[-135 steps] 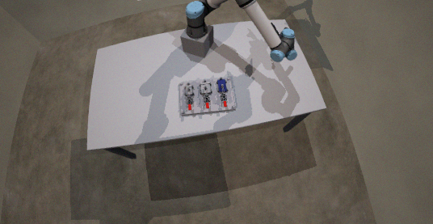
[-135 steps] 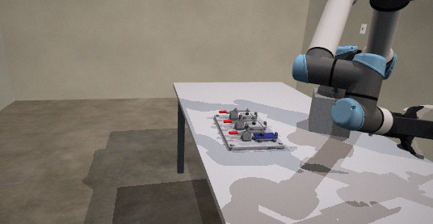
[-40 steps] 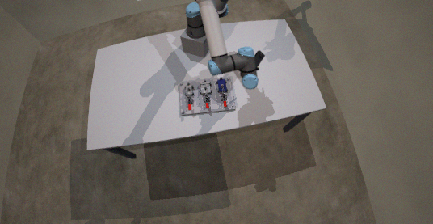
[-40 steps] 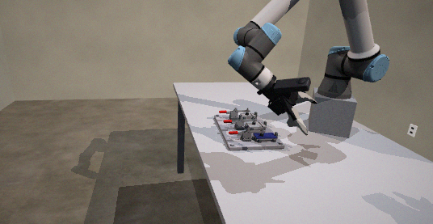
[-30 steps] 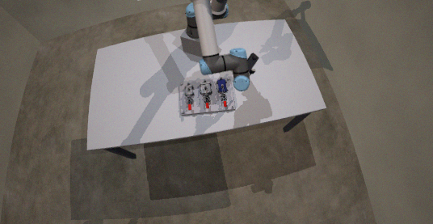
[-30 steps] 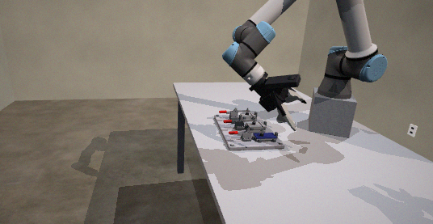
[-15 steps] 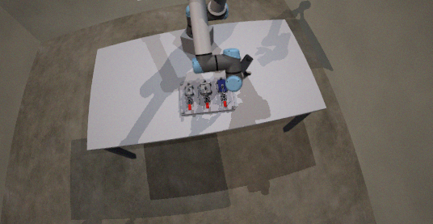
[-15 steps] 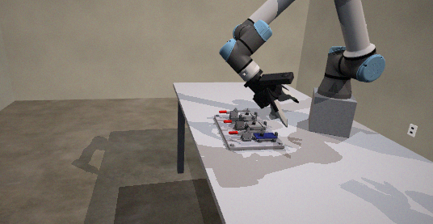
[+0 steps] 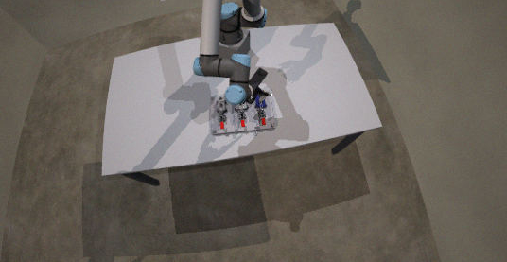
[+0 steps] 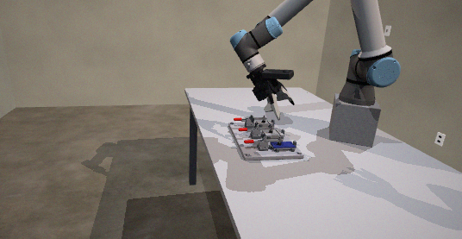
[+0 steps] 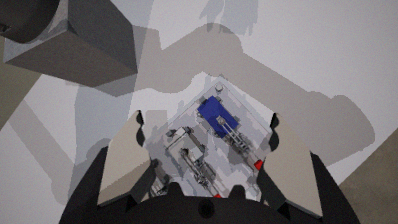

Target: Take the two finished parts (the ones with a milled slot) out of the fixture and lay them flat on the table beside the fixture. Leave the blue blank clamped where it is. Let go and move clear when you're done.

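Above the fixture point(image 9: 243, 130) point(image 10: 274, 156) point(image 11: 220, 84), fingers spread wide and holding nothing, the gripper point(image 10: 282, 110) point(image 11: 205, 112) hovers tilted, presumably to line up with a finished part!

White table point(image 9: 338, 87) point(image 10: 345, 207) point(image 11: 320, 45) with the fixture plate point(image 9: 233, 131) point(image 10: 276, 156) point(image 11: 260, 120) and robot pedestal point(image 10: 354, 127) point(image 11: 95, 55).
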Controlling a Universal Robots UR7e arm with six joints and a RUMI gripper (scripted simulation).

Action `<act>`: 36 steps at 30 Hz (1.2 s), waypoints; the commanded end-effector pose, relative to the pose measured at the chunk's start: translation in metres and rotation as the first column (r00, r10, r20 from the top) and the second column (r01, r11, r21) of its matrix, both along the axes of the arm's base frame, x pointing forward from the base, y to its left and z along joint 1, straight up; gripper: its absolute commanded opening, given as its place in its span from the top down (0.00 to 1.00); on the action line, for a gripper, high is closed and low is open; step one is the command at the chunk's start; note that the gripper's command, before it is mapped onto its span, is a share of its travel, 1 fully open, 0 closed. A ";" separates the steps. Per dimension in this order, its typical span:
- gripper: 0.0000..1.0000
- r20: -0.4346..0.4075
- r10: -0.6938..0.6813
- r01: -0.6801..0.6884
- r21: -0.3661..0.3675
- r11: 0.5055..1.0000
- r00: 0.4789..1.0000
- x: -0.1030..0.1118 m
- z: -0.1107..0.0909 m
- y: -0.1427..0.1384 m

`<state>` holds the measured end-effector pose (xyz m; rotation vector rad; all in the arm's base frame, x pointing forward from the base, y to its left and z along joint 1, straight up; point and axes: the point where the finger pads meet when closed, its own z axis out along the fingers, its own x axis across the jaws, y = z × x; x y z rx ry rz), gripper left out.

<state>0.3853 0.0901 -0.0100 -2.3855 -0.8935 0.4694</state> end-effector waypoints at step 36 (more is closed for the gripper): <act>0.00 0.174 0.019 -0.018 -0.010 1.000 0.985 0.003 -0.007 -0.105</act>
